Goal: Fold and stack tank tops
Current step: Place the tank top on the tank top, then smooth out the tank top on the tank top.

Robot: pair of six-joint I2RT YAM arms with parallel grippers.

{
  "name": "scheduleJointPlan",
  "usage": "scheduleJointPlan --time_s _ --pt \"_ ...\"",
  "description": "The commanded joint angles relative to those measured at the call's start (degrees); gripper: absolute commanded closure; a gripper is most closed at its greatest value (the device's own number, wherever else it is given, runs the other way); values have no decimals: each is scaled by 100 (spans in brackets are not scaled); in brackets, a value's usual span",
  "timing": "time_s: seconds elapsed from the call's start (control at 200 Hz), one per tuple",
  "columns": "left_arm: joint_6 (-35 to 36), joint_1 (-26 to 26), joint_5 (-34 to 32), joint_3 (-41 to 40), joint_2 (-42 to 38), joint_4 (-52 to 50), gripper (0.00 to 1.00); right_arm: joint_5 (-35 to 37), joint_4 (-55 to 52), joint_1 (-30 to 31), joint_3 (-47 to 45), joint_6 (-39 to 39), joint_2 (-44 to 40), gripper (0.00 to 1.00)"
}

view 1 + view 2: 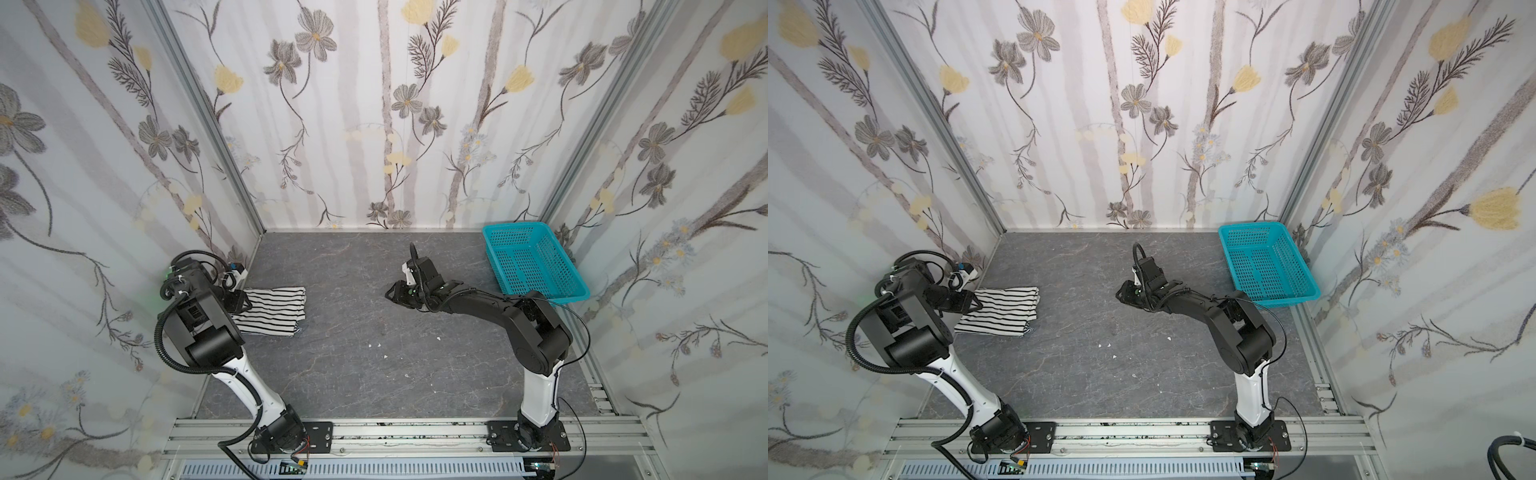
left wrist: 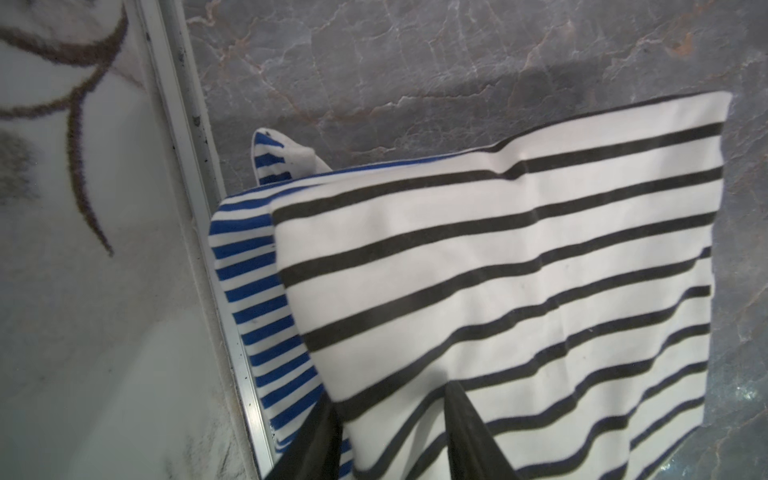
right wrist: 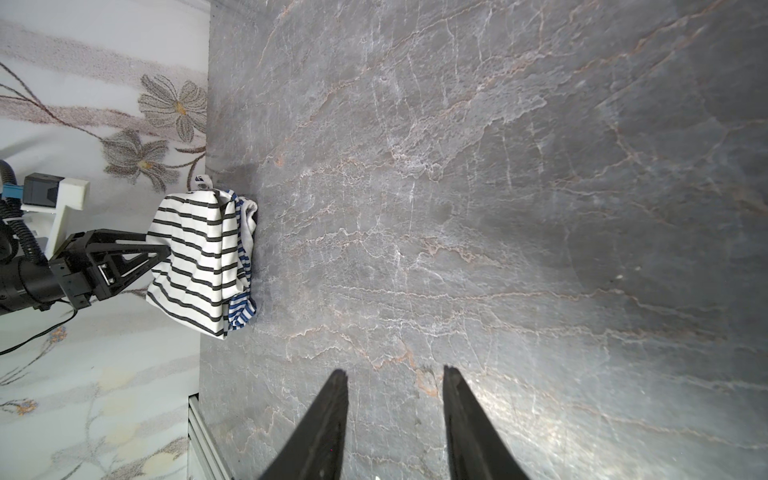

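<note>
Currently stacked by wall (image 2: 83, 311): black-striped top (image 2: 498, 249) over blue-striped top (image 2: 257, 291). Left gripper (image 2: 390, 395) narrowly parted, astride upper top's edge. Right gripper (image 3: 395, 370) likewise parted, empty, well apart.

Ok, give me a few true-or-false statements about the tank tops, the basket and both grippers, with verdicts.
1. The black-striped top lies on the blue-striped top. True.
2. The turquoise basket holds a top. False: it is empty.
3. The right gripper grips cloth. False: it is open above the table and holds nothing.
4. The left gripper is at the stack, jaws apart. True.
</note>
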Motion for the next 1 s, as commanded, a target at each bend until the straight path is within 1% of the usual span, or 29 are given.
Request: scheduleJointPlan --time_s 0.0,0.265,0.33,0.365,0.395,0.41,0.475,0.56,0.609,0.719,0.854,0.999 --pt "-232 36 -183 -116 -159 416 59 -30 7 17 93 22 51 60" --pt "-729 -46 -911 -1106 -1008 1979 54 -52 5 61 131 -5 104 60" --pt "-700 -110 -883 -1344 -1262 2131 53 -48 12 61 122 -5 104 60" --pt "-665 -159 -816 -1466 -1401 2119 57 -45 7 61 121 -5 104 60" --pt "-629 -203 -790 -1517 -1531 2114 64 -43 7 61 113 -5 104 60" --pt "-611 -233 -773 -1700 -1591 2107 67 -39 10 61 112 -7 104 60" --pt "-534 -325 -707 -2024 -1868 2094 78 -22 6 52 88 -5 99 60" --pt "-497 -400 -699 -2403 -2093 2078 89 -17 6 53 62 4 96 60" --pt "-468 -412 -731 -2578 -2119 2077 93 -8 3 52 51 4 96 60" --pt "-472 -312 -754 -2723 -1929 2072 95 -12 14 45 51 -3 80 60" --pt "-544 -77 -712 -2546 -1631 2096 93 -24 26 44 34 -5 52 60" --pt "-598 -16 -869 -2356 -1267 2105 91 -36 76 44 -27 0 52 60"
